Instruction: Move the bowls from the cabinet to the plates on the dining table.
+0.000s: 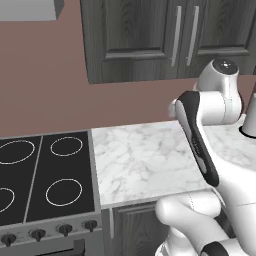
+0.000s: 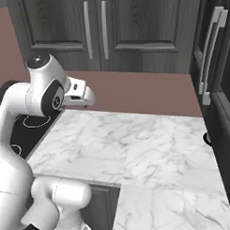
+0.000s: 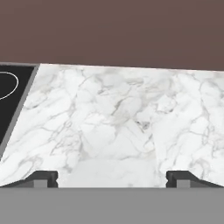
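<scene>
Hand view shows the end effector point(image 3: 112, 178) with fingers spread wide, empty, above the marble table point(image 3: 118, 118). Cabinet point(image 2: 100, 33) doors hang closed above, beside the stove point(image 1: 40, 175).

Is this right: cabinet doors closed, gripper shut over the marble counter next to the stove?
Not quite. The gripper is open: the hand view shows its fingertips wide apart over the marble counter. Cabinet doors are closed, beside the stove.

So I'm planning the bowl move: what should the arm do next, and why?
Probably raise the open gripper toward a cabinet door handle. Both doors look shut, no bowl is visible, and the fingers hold nothing over the marble counter.
</scene>
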Motion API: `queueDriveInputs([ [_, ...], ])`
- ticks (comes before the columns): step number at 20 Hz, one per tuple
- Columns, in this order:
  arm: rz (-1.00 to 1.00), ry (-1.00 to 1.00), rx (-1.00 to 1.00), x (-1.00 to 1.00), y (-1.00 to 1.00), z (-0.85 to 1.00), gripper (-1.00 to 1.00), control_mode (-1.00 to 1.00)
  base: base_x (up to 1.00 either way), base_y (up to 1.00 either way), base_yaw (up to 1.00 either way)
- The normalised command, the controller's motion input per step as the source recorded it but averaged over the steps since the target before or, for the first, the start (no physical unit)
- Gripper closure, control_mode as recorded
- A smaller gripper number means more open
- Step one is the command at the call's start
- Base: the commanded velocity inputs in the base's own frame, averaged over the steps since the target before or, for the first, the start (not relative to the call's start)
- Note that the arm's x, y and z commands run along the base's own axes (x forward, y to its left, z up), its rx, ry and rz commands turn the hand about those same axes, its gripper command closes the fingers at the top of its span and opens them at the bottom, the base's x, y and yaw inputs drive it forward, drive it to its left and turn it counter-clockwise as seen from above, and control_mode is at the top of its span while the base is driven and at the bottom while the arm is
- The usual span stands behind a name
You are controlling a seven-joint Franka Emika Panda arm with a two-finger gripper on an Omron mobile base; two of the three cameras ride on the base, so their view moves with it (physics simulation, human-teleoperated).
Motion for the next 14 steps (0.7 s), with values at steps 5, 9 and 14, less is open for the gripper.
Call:
queueDriveInputs([
  [5, 0.0, -0.14, 0.0, 0.0, -0.34, 0.27, -1.0, -1.0, 0.0, 0.0, 0.0],
  [9, -0.03, -0.11, 0.0, 0.0, -0.29, 0.3, -1.0, -1.0, 0.0, 0.0, 0.0],
  [14, -0.04, -0.07, 0.0, 0.0, -0.17, 0.29, -1.0, -1.0, 0.0, 0.0, 0.0],
])
